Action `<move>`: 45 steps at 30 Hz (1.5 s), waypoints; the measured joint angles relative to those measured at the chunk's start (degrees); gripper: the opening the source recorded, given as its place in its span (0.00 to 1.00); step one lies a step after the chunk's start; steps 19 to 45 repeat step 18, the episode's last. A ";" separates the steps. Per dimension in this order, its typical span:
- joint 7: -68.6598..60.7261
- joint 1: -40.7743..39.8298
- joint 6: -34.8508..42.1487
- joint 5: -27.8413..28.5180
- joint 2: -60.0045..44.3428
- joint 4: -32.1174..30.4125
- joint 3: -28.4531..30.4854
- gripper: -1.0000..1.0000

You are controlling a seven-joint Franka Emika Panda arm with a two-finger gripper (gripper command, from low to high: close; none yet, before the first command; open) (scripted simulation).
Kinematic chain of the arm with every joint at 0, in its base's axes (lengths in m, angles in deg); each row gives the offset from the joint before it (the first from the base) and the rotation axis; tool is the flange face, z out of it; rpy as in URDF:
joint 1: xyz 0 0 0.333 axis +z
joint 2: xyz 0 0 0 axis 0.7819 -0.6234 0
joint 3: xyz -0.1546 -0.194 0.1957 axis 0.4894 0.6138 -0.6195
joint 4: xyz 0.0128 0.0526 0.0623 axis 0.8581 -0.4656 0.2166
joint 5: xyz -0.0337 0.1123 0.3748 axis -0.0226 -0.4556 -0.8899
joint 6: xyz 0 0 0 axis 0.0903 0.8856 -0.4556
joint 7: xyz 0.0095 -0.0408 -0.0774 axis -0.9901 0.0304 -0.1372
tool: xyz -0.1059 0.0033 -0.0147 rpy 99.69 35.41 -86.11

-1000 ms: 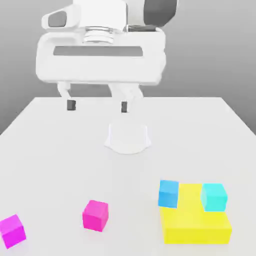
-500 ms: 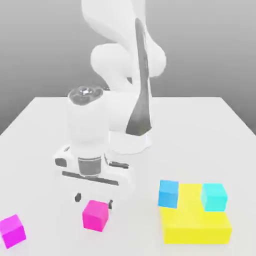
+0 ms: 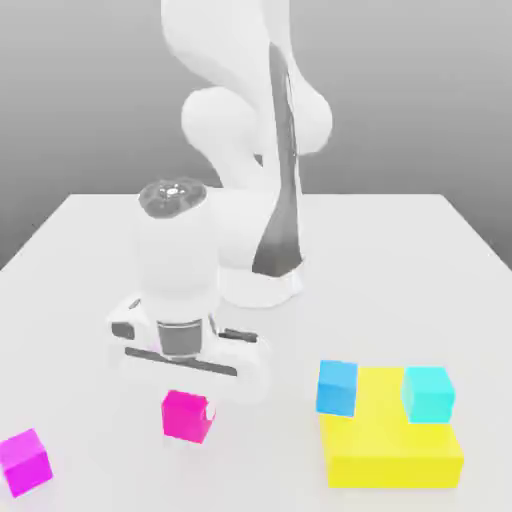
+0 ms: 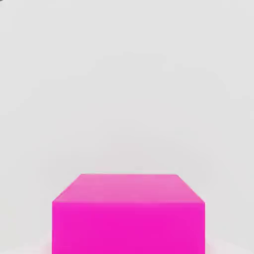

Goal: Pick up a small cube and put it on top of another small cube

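- The jaws of the gripper point(image 3: 188, 400) are closing in on the magenta cube point(image 3: 187, 415), clamped on its two sides; one white finger point(image 3: 208, 411) is showing against the cube's side toward the exterior view's right
- That magenta cube is held just above the white tabletop point(image 3: 420, 260) near its front edge, toward the exterior view's left of the middle; in the hand view the magenta cube point(image 4: 128, 213) is lying close under the camera with bare tabletop point(image 4: 127, 74) beyond it
- A second magenta cube point(image 3: 24, 462) is lying by the tabletop's front corner on the exterior view's left, well apart from the held one, with open surface between them
- A flat yellow block point(image 3: 390, 445) is lying near the front edge toward the exterior view's right; a blue cube point(image 3: 337, 387) is standing at the block's far corner on the exterior view's left, and a cyan cube point(image 3: 428, 392) is sitting on top of the block along its far edge
- Open tabletop is lying between the held cube and the blue cube
- The arm's base point(image 3: 258, 285) is standing mid-tabletop, behind the hand; the far edge and both far corners are lying bare, as is the strip along the side edge on the exterior view's right
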 joint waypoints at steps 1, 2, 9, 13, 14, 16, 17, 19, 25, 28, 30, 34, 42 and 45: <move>0.00 2.50 1.93 -0.07 2.07 -0.13 -1.19 0.00; -0.06 3.49 3.87 -0.23 4.15 -0.24 -2.20 0.00; -1.24 13.94 17.35 -2.48 18.34 -0.88 -9.71 0.00; -0.48 14.78 11.71 -1.55 13.73 -1.96 -11.15 0.00; -0.20 14.81 9.48 -1.16 11.78 -2.26 -11.16 0.00; 0.14 14.85 7.69 -0.74 10.22 -2.51 -11.14 1.00; 0.14 14.85 7.69 -0.74 10.22 -2.51 -11.14 1.00; 0.14 14.85 7.69 -0.74 10.22 -2.51 -11.14 1.00; 0.14 14.85 7.69 -0.74 10.22 -2.51 -11.14 1.00; 0.14 14.85 7.69 -0.74 10.22 -2.51 -11.14 1.00; 0.14 14.85 7.69 -0.74 10.22 -2.51 -11.14 1.00; 0.14 14.85 7.69 -0.74 10.22 -2.51 -11.14 1.00; 0.14 14.85 7.69 -0.74 10.22 -2.51 -11.14 1.00; 0.14 14.85 7.69 -0.74 10.22 -2.51 -11.14 1.00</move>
